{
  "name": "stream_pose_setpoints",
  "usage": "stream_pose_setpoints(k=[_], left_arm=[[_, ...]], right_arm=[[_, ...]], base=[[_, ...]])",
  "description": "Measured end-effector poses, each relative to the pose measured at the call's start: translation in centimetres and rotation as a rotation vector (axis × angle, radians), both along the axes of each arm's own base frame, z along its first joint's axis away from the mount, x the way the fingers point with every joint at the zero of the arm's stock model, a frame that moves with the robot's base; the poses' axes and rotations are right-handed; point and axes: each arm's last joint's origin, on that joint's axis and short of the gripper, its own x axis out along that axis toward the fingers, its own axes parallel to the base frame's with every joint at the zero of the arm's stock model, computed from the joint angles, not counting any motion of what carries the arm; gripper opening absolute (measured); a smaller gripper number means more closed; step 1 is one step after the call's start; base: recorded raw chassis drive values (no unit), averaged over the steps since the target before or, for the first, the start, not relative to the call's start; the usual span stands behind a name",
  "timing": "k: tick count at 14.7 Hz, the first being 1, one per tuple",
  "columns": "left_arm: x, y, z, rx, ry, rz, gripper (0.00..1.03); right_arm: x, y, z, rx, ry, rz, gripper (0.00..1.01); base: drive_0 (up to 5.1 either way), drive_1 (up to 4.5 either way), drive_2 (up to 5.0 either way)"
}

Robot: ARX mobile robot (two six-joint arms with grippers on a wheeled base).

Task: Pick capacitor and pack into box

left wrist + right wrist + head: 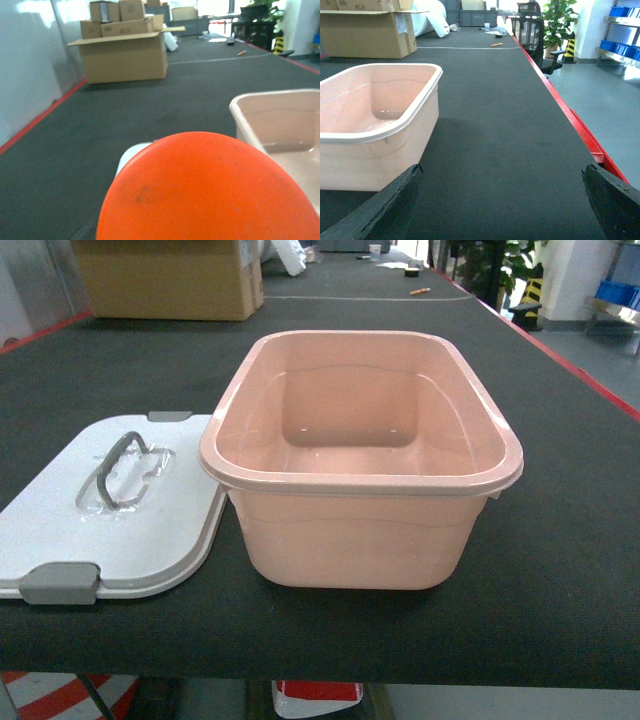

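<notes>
Pale pink and open-topped, the box [360, 460] stands at the near edge of a long worktop [560, 540] covered in dark grey matting, nothing visible inside it. Its white lid [110, 510] lies flat just to its left, grey handle up and grey clasps at the edges, one corner tucked against the box rim. A red strip borders the worktop on both long sides. At the far left end sits a brown cardboard carton [165, 280] with its flaps open; smaller cartons are stacked behind it in the left wrist view. Small items, one of them orange, lie farther down the matting. Beyond the right edge are a grey floor, a potted plant [557, 20], a black office chair [532, 30] and blue bins [625, 12] on shelving. An orange round object [205, 190] fills the foreground of the left wrist view; the left hand grips it. The right hand's [505, 200] dark fingertips [612, 195] stand spread wide apart, holding nothing, just right of the box.
</notes>
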Motion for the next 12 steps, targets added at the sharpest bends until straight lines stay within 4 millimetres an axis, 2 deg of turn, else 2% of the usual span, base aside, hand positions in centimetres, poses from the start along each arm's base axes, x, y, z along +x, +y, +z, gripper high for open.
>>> stream_pose_setpoints(k=[1, 2, 6, 7, 8, 10, 11, 12], left_arm=[[3.4, -1.6, 0.9, -0.019, -0.013, -0.045, 0.43], [6.6, -4.1, 0.6, -0.029, 0.027, -0.103, 0.43], [14.7, -12.7, -0.6, -0.071, 0.11, -0.252, 0.43], [16.0, -14.3, -1.0, -0.09, 0.111, -0.278, 0.46], [17.2, -15.7, -1.3, -0.102, 0.107, -0.297, 0.6], [17.5, -16.1, -1.6, -0.119, 0.103, -0.307, 0.83], [17.2, -15.2, -1.0, -0.131, 0.089, -0.294, 0.94], [16.7, -12.5, 0.4, -0.144, 0.046, -0.264, 0.98]], right_arm=[[0.0, 0.0, 0.0, 0.0, 0.0, 0.0, 0.98], [0.0, 0.0, 0.0, 0.0, 0.0, 0.0, 0.98], [0.0, 0.0, 0.0, 0.0, 0.0, 0.0, 0.98], [0.0, 0.0, 0.0, 0.0, 0.0, 0.0, 0.98], [0.0, 0.0, 0.0, 0.0, 0.0, 0.0, 0.98], [0.0, 0.0, 0.0, 0.0, 0.0, 0.0, 0.98], [0.0, 0.0, 0.0, 0.0, 0.0, 0.0, 0.98], [0.0, 0.0, 0.0, 0.0, 0.001, 0.0, 0.98]], base=[[0.0, 0.0, 0.0], [0.0, 0.0, 0.0], [0.0, 0.0, 0.0], [0.0, 0.0, 0.0], [0.0, 0.0, 0.0], [0.0, 0.0, 0.0], [0.0, 0.0, 0.0], [0.0, 0.0, 0.0]])
